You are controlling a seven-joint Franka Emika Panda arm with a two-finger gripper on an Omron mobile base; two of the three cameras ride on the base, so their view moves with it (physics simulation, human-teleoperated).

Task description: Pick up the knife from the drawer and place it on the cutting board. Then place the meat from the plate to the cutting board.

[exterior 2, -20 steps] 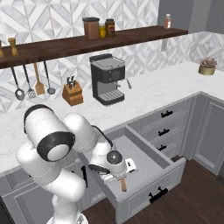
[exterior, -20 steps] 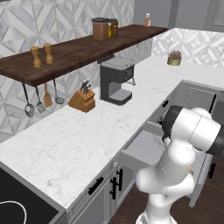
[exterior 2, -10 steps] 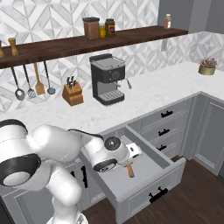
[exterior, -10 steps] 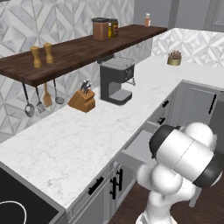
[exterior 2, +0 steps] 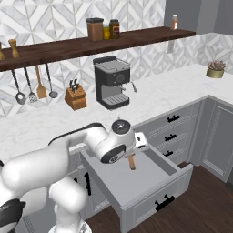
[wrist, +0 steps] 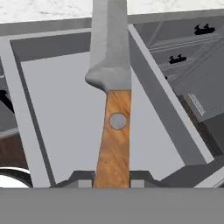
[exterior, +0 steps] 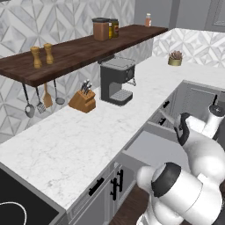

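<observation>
We see our hand (wrist: pixel 112 177) clamped on the wooden handle of the knife (wrist: pixel 112 109), above the open drawer (exterior 2: pixel 136 182) near its back edge.

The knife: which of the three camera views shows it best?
The hand view shows the knife best: its wooden handle and grey blade run up the middle of the picture, with the open drawer behind. In the right base view, a bit of brown handle shows below the robot's wrist. In the left base view I cannot make it out.
</observation>
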